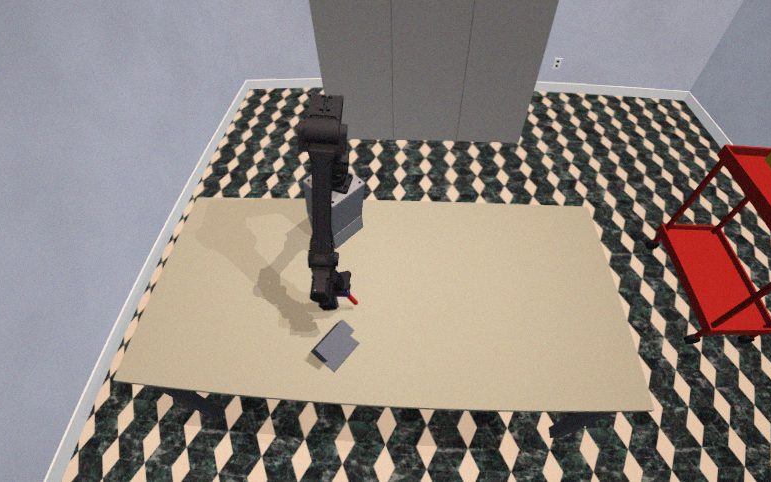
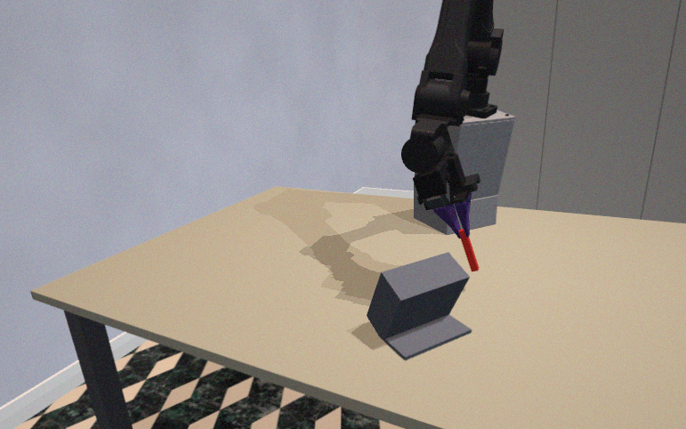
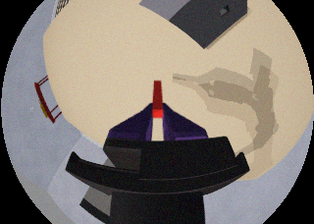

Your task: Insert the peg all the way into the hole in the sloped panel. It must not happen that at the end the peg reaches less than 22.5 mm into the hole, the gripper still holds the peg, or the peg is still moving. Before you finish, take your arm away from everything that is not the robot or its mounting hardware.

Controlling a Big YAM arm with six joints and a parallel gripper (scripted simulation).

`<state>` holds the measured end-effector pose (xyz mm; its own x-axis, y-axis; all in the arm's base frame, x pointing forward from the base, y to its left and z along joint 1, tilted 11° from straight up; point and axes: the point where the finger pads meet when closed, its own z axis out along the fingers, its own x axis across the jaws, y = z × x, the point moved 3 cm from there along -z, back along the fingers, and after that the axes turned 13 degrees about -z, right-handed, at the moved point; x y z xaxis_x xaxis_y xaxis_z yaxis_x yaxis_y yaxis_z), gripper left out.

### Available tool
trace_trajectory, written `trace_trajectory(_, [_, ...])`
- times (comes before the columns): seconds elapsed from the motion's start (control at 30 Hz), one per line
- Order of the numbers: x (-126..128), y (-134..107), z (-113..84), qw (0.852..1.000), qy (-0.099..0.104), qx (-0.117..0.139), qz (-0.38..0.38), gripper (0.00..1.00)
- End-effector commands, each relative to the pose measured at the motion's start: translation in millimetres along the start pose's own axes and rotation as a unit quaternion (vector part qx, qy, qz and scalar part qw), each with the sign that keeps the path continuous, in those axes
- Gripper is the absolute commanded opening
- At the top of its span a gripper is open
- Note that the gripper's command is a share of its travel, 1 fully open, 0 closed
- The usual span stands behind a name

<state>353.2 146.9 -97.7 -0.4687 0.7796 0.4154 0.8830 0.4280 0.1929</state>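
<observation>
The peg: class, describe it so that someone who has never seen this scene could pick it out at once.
Find the beige table and the dark robot arm reaching over it. At the arm's tip, the gripper with purple fingers pinches a thin stick in the air, beside the grey sloped block. That stick is the peg: the only bright red thing above the table, slim and tilted.

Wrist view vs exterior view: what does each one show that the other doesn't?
Only the wrist view shows the small dark hole in the block's sloped face, plus a bit of the red cart. Only the exterior view shows the block's flat foot, the grey pedestal and a table leg. Both show the gripper shut on the red peg, held above the table, short of the block.
</observation>
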Motion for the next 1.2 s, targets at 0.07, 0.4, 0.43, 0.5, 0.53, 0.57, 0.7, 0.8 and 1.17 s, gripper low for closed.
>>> trace_trajectory(0.07, [-15.9, 12.1, -1.0, 1.0, 0.008, -0.022, 0.019, 0.0])
trace_trajectory(0.4, [-35.0, 12.4, -3.4, 0.997, 0.038, -0.043, 0.052, 0.0])
trace_trajectory(0.43, [-36.9, 12.4, -3.7, 0.997, 0.041, -0.045, 0.055, 0.0])
trace_trajectory(0.5, [-36.9, 12.4, -3.7, 0.997, 0.041, -0.045, 0.055, 0.0])
trace_trajectory(0.53, [-38.8, 12.3, -3.9, 0.996, 0.044, -0.047, 0.056, 0.0])
trace_trajectory(0.57, [-40.7, 12.3, -4.2, 0.996, 0.047, -0.05, 0.06, 0.0])
trace_trajectory(0.7, [-48.5, 12.0, -5.5, 0.994, 0.058, -0.059, 0.075, 0.0])
trace_trajectory(0.8, [-54.3, 11.6, -6.6, 0.992, 0.067, -0.066, 0.084, 0.0])
trace_trajectory(1.17, [-72.0, 9.9, -10.1, 0.985, 0.093, -0.088, 0.112, 0.0])
